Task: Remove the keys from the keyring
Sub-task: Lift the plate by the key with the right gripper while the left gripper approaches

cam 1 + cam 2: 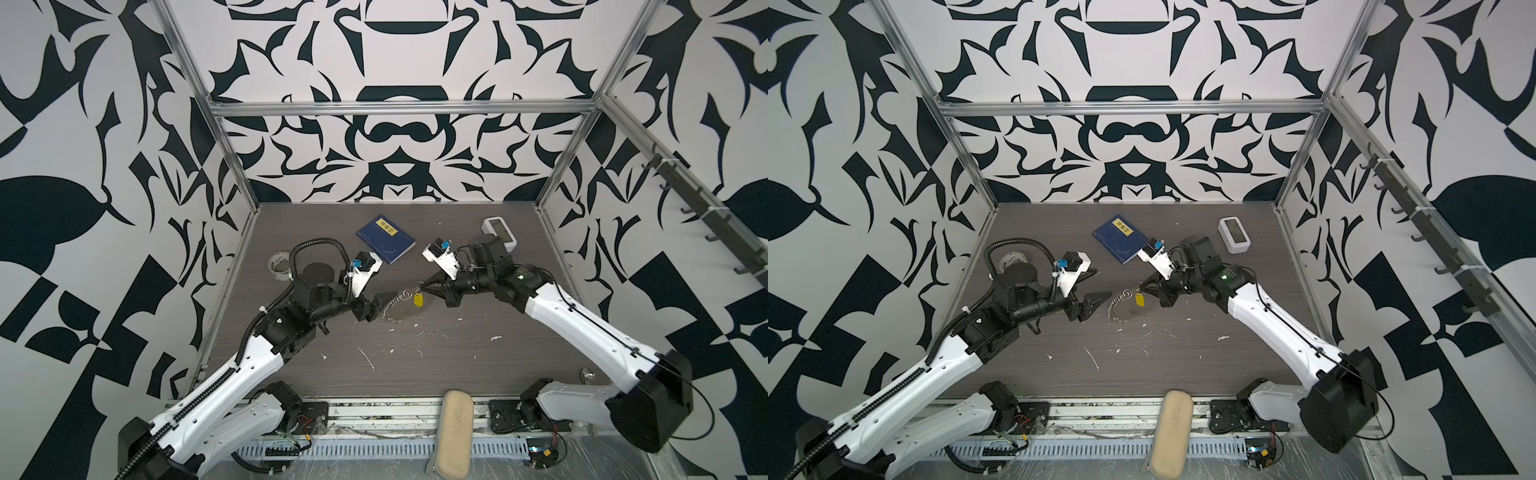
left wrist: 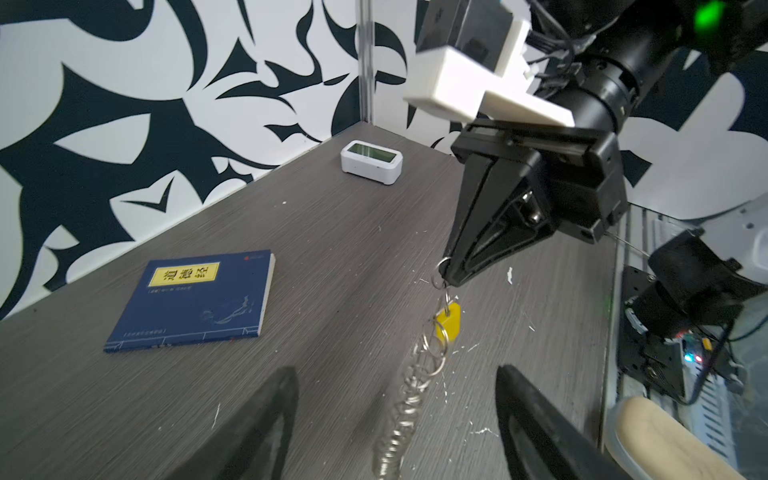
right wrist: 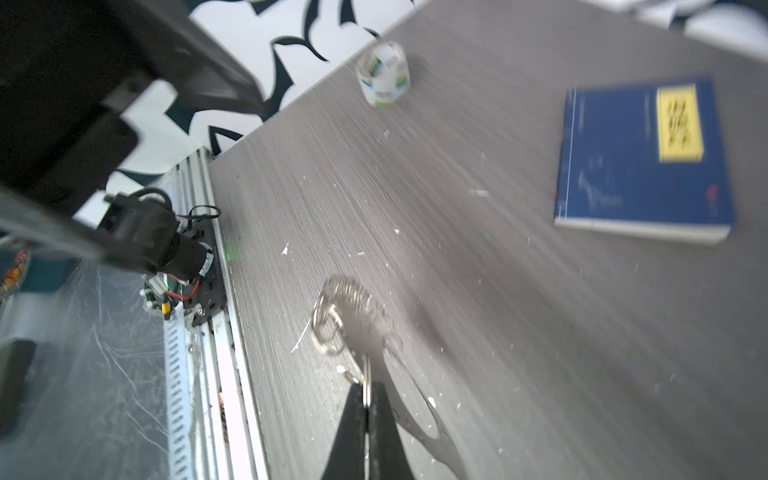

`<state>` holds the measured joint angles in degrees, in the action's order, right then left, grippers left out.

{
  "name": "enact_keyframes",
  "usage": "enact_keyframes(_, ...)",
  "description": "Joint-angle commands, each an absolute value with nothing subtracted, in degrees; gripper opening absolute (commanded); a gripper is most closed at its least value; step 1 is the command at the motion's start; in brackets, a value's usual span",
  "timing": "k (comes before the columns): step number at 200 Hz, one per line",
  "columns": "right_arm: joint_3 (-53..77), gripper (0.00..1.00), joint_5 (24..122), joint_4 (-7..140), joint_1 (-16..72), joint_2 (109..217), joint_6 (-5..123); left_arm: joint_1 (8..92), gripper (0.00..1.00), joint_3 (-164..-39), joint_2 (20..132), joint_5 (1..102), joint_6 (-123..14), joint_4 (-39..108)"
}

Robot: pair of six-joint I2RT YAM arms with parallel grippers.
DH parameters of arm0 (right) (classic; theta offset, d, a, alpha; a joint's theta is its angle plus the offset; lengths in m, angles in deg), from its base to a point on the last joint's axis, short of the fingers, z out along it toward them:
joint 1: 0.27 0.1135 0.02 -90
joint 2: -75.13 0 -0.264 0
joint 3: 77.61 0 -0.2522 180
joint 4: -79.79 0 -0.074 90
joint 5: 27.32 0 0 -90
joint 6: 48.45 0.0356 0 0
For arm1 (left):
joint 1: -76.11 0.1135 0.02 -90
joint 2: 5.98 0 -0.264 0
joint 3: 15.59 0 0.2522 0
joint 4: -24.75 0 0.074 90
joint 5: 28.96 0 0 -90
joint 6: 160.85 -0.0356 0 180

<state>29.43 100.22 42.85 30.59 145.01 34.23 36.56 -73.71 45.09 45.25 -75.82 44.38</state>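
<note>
- One beige padded pouch [image 1: 455, 432] lay at the bottom centre of both top views, across the table's front rail.
- Many white flecks were scattered over the grey wood-grain table [image 1: 478, 361], in the lower middle of the frame.
- The left gripper [image 1: 384, 305] stood just left of centre with its two black fingers [image 2: 266, 415] spread apart. In the left wrist view the chain of rings ran between them, and contact could not be judged.
- The keyring [image 1: 390, 308], visible as a curved string of small silver rings, hung at the centre of both top views between the two grippers. Its upper end was raised and its shadow fell on the table beneath.
- The keys [image 1: 418, 299], a yellow tag on a silver ring, dangled just right of that chain and directly under the right gripper's tip, not yet detached.
- The right gripper [image 1: 420, 286] reached in from right of centre, its jaws pressed together and pinching a small silver ring at the keyring's upper end.
- A roll of tape [image 1: 279, 266] sat at the middle left, near the left wall.
- A blue book [image 1: 386, 239] with a yellow label lay flat just above centre.
- A white device [image 1: 500, 232] with a screen stood farthest back, at the upper right of the table.
</note>
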Motion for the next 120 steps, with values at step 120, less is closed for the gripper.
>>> enact_keyframes(120,37.9,0.00,115.3,60.0,30.8,133.4,5.2,36.4,0.52,-75.8,47.8,25.1,-87.0,39.6)
